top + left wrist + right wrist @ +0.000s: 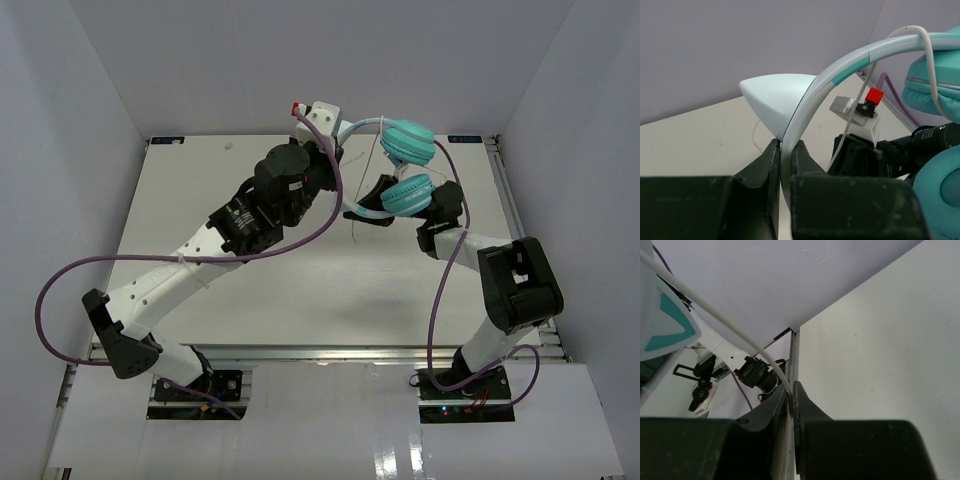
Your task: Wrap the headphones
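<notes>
Nearest, arms: the left arm (160, 285) and right arm (515, 285) rise from the near edge of the bench (300, 300), and a purple cable (45, 300) loops out beside the left one.
Right claw (790, 390): its jaws are pinched together on the thin white cord (730, 322), which runs up and off to the left in its wrist view.
Headphones (408, 142): held up over the far right part of the bench, between the two claws.
Ear cups (406, 195): both are teal. One sits just beside the right wrist and the other lies beyond it, near the bench's far edge.
Left claw (786, 150): its jaws are clamped on the pale headband (840, 75), which arcs up and to the right toward a cup.
Back wall (300, 60): plain and pale.
</notes>
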Controlling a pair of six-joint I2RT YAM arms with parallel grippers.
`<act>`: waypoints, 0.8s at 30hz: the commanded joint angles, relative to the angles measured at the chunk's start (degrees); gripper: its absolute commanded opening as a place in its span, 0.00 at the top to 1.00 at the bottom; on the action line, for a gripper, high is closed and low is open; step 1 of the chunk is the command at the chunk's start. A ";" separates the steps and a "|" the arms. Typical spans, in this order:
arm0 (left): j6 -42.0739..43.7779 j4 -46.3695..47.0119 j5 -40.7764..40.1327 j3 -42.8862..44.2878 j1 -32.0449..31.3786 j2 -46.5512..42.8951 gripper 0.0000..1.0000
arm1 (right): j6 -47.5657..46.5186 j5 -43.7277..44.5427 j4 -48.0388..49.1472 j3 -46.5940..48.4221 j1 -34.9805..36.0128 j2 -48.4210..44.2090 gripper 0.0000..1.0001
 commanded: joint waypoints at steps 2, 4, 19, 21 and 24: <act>-2.17 7.70 0.31 5.67 0.84 -1.78 1.00 | 3.79 -0.24 18.38 -2.07 3.18 -0.53 0.87; -2.17 7.45 0.07 6.26 1.43 -1.61 1.00 | 3.44 0.19 18.18 -2.88 3.65 -1.40 0.87; -4.16 4.23 2.44 7.75 10.63 -1.33 1.00 | -3.19 1.14 12.14 -8.01 9.26 -9.10 0.90; -4.19 4.04 2.56 7.98 11.98 -1.36 1.00 | -5.49 1.20 9.75 -8.53 10.27 -10.30 0.91; -3.95 3.40 2.72 8.81 14.00 -1.22 1.00 | -8.84 1.43 5.55 -9.46 11.55 -12.09 0.91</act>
